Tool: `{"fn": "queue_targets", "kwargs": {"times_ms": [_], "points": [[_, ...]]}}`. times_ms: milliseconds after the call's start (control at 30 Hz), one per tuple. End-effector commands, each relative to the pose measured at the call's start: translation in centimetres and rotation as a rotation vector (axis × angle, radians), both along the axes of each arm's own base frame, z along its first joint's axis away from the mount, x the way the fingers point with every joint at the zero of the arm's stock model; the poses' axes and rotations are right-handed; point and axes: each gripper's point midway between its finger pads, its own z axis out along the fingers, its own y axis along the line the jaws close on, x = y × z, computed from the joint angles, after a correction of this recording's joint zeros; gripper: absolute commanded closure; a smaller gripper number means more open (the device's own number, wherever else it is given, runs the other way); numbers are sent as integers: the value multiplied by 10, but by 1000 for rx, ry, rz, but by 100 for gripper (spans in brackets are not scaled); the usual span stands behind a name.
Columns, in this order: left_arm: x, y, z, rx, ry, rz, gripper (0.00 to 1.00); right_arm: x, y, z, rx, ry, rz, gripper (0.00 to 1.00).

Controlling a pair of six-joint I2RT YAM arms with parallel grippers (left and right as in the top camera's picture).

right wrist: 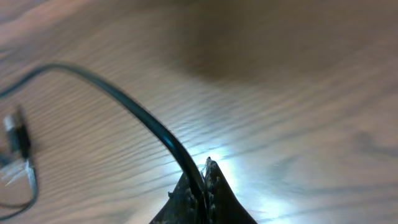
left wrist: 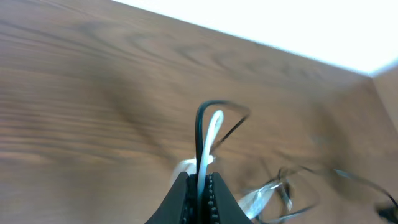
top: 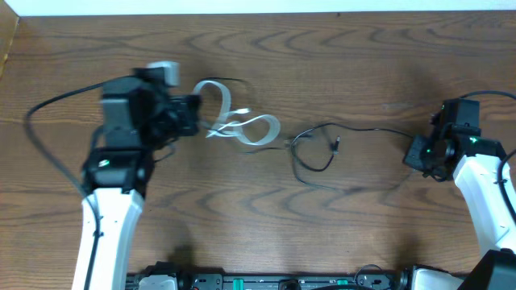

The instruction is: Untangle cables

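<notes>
A white cable (top: 242, 125) lies in loops at centre left of the table, with a thin black cable (top: 322, 145) looping to its right and running on toward the right arm. My left gripper (top: 193, 113) is shut on the white cable (left wrist: 208, 140) together with a black strand (left wrist: 199, 134); both rise in a loop from between its fingers (left wrist: 200, 186). My right gripper (top: 419, 153) is shut on the black cable (right wrist: 124, 99), which runs up and left from its fingertips (right wrist: 202, 177). A small plug end (right wrist: 15, 134) shows at far left.
The wooden table (top: 363, 64) ends at a white edge along the back. Thick black robot wires (top: 48, 109) arc beside the left arm. The arm bases (top: 274, 280) stand at the front edge.
</notes>
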Motion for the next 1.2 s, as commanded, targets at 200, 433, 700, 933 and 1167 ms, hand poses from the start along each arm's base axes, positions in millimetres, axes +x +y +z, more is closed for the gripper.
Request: {"fn": "queue_targets", "kwargs": {"times_ms": [200, 433, 700, 933, 1167], "points": [[-5, 75, 5, -65, 17, 199, 93, -14, -53, 4, -50, 1, -250, 99], [-7, 17, -4, -160, 67, -23, 92, 45, 43, 42, 348, -314, 249, 99], [-12, -51, -37, -142, 180, -215, 92, 65, 95, 93, 459, -517, 500, 99], [-20, -100, -97, -36, 336, -316, 92, 72, 105, 222, 390, -819, 619, 99], [-36, -85, -154, 131, 528, -245, 92, 58, 82, 323, 117, -1059, 567, 99]]}}
